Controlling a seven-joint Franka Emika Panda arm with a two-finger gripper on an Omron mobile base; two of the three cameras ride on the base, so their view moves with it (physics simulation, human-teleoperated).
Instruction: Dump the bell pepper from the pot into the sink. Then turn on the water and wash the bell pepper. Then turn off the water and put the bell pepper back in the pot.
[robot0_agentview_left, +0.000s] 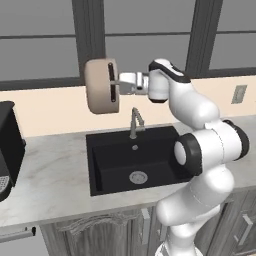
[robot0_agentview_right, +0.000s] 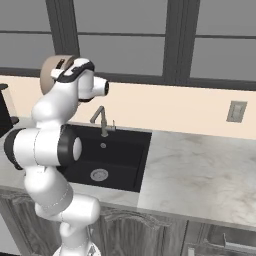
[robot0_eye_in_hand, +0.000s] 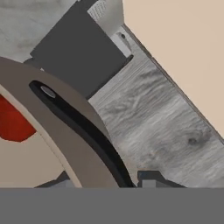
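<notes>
The beige-tan pot (robot0_agentview_left: 100, 86) hangs tipped on its side high above the sink (robot0_agentview_left: 111, 162), in front of the window. My gripper (robot0_agentview_left: 118, 83) is shut on the pot's dark side handle (robot0_eye_in_hand: 83, 127). In the hand view the red bell pepper (robot0_eye_in_hand: 13, 123) lies inside the pot against its pale inner wall. From the right base view the pot (robot0_agentview_right: 48, 73) peeks out behind my arm. The black sink (robot0_agentview_right: 122, 155) with its silver drain (robot0_agentview_left: 138, 176) has nothing in it. The grey faucet (robot0_agentview_left: 135, 121) stands at the sink's back edge with no water running.
A black appliance (robot0_agentview_left: 9, 145) stands on the marble counter (robot0_agentview_left: 55, 175) left of the sink, and it shows as a dark box (robot0_eye_in_hand: 78, 50) in the hand view. A wall outlet (robot0_agentview_right: 236, 111) sits at the right. Bare counter (robot0_agentview_right: 200, 170) stretches right of the sink.
</notes>
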